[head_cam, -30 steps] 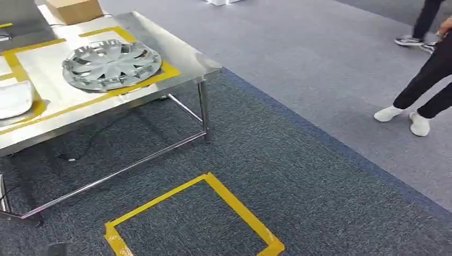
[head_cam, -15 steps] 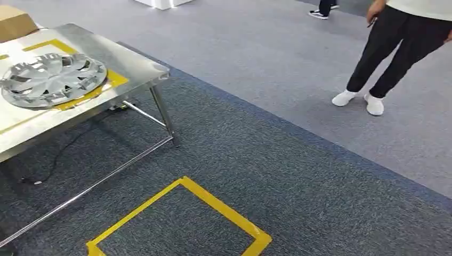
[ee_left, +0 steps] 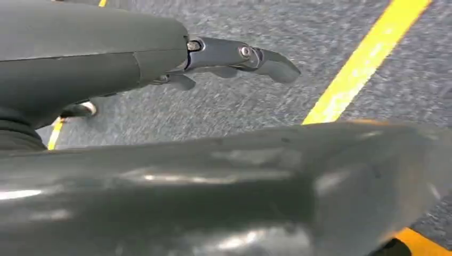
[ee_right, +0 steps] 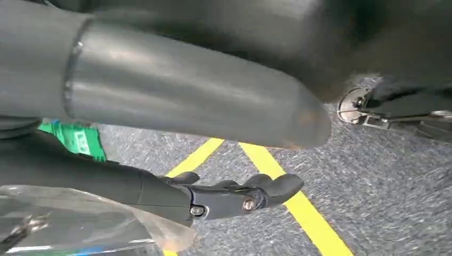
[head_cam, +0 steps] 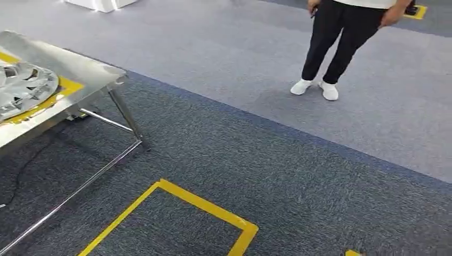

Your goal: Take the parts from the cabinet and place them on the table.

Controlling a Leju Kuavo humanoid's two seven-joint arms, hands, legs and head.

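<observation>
A silver hubcap lies inside a yellow-taped field on the steel table at the left edge of the head view, cut off by the frame. In the left wrist view my left hand hangs over the carpet with its fingers stretched out and nothing in them. My right hand also hangs above the carpet, fingers extended and empty. The cabinet is out of the frames.
A yellow tape square marks the dark carpet ahead. A person in dark trousers and white shoes stands at the far middle on the lighter carpet. A white box sits at the far left. Table legs reach down to the floor.
The camera has swung to the right: the table and hubcap have slid toward the left edge, and the person now stands nearer the middle of the picture.
</observation>
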